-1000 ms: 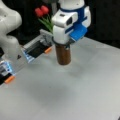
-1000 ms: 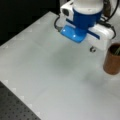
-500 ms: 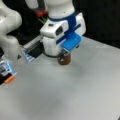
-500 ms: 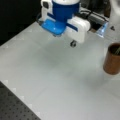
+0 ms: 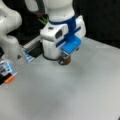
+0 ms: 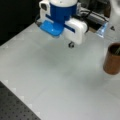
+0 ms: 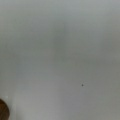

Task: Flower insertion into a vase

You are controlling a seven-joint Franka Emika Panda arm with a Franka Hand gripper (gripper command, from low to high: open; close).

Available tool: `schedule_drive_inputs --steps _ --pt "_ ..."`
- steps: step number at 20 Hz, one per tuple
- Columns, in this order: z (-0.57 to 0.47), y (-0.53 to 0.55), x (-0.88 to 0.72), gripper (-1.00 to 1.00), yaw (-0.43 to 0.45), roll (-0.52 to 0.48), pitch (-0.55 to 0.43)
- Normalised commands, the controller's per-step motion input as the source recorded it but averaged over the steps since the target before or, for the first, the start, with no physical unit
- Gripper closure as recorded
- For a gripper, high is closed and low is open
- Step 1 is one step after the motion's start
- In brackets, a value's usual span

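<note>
The vase [image 6: 113, 59] is a dark-brown upright cylinder at a front view's right edge, and something greenish shows in its mouth. In a front view the vase [image 5: 67, 61] is mostly hidden behind the white-and-blue hand. My gripper [image 6: 71, 44] hangs over the table to the left of the vase and clear of it. In a front view the gripper [image 5: 63, 58] shows just in front of the vase. Its fingers are largely hidden under the hand. Green flower stems [image 5: 43, 21] show behind the arm, their lower ends hidden. The wrist view holds bare table and a brown sliver of vase [image 7: 3, 112] at bottom left.
A second white robot arm [image 5: 10, 32] stands at a front view's left, with a rail [image 5: 32, 47] beside it. An orange piece [image 5: 9, 79] lies near the left edge. Cables and hardware [image 6: 93, 15] crowd the table's far side. A dark perforated board [image 6: 15, 107] borders one table corner.
The hand has moved off the vase, toward the left in both front views, and now looks larger in one of them. The vase has not moved.
</note>
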Motion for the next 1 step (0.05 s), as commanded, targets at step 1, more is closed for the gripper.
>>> schedule_drive_inputs --steps 1 --pt "0.14 -0.1 0.32 -1.0 0.083 -0.039 0.225"
